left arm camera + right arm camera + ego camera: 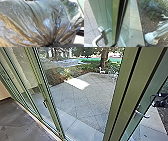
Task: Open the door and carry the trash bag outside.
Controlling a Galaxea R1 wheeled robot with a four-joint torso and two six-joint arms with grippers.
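Note:
At the right edge of the head view, my right gripper (161,102) shows as a dark shape beyond the green-framed glass door (136,94), near its lever handle (142,114). The right wrist view has the door edge (115,18) and a silver handle (98,38) close by, apart from the dark part of my right gripper (146,45). In the left wrist view the shiny, see-through trash bag (37,22) is bunched into tight folds at my left gripper (50,45), which is shut on it. Brown tones show through the plastic.
Paving (82,102) lies beyond the glass, with a planted bed (56,75), a tree (104,58) and white chairs (102,70) farther off. More green-framed panels (37,84) stand left. A pale draped form (152,37) sits beside the path in the right wrist view.

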